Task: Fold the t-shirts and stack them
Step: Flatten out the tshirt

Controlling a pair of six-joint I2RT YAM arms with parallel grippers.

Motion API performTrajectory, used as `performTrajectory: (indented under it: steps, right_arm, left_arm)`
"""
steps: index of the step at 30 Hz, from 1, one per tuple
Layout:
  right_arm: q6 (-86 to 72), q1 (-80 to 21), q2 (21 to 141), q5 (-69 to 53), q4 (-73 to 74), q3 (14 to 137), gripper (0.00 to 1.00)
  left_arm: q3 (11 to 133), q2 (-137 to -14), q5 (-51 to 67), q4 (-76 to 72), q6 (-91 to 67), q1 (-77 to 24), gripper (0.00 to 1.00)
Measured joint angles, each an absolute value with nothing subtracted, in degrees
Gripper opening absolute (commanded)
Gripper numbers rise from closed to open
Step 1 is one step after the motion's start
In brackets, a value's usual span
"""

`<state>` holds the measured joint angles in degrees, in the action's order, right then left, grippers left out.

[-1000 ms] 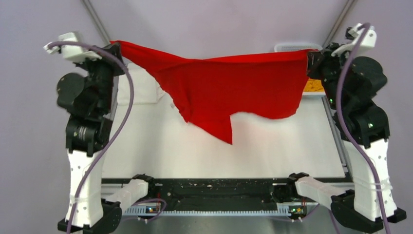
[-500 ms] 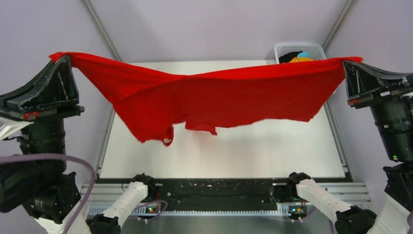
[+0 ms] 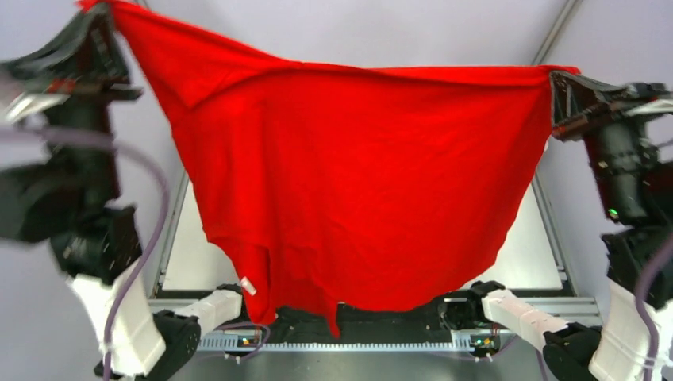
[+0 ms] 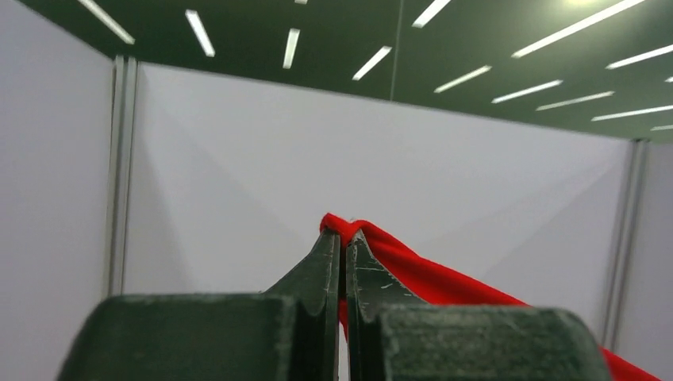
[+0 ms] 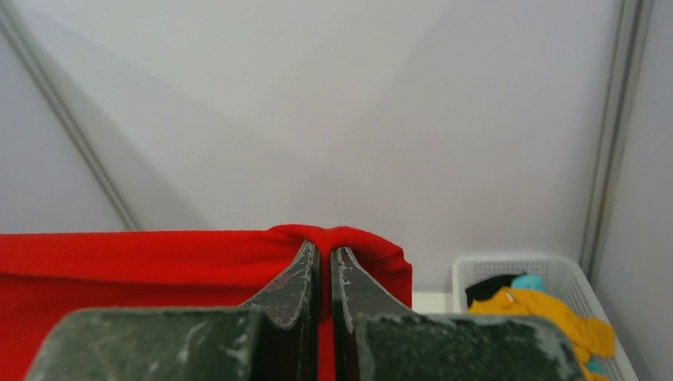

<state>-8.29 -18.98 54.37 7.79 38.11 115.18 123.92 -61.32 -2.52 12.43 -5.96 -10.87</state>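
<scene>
The left gripper [image 4: 343,238] has its two dark fingers pinched almost together on a bunched corner of the bright red cloth t-shirt [image 3: 357,182], a small fold of red poking up above the tips. The right gripper [image 5: 325,254] is closed the same way, with only a sliver between its fingers, and a rounded hump of the same red cloth wraps over and around the tips. Seen from the top camera, both arms are raised high and set wide apart, the left one slightly higher, so the shirt's upper edge runs taut between them. The rest of the shirt hangs as a broad curtain, clear of the white flat surface [image 3: 530,246]. Its lower edge is uneven, dropping to a narrow point near the arm bases, and a small white label [image 3: 248,286] shows by the lower left hem. The shirt hides most of the surface; only strips show at the left and right. Beyond it, at the far right corner, stands a white plastic lattice basket [image 5: 555,266] holding a crumpled orange-yellow garment [image 5: 555,311], a black garment [image 5: 488,288] and a small patch of teal cloth [image 5: 525,282].
</scene>
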Motion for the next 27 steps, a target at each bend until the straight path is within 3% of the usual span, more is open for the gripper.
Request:
performTrajectory:
  steps: [6, 14, 19, 27]
  right_arm:
    - [-9.3, -19.0, 56.5, 18.6, 31.3, 97.5, 0.0]
    - [-12.8, -17.7, 65.7, 24.8, 23.7, 66.5, 0.0]
    - [-12.8, -14.8, 72.2, 22.2, 16.6, 57.6, 0.0]
    - [-10.2, -14.1, 83.0, 20.6, 8.2, 56.7, 0.0]
  left_arm:
    - [111.9, -72.5, -7.7, 9.1, -4.0, -10.9, 0.0]
    - [81.4, -91.2, -9.4, 4.8, -3.6, -10.6, 0.0]
    - [78.9, -102.6, -6.1, 4.1, -6.2, -10.5, 0.0]
    - [82.4, -110.0, -2.0, 2.5, -10.6, -10.4, 0.0]
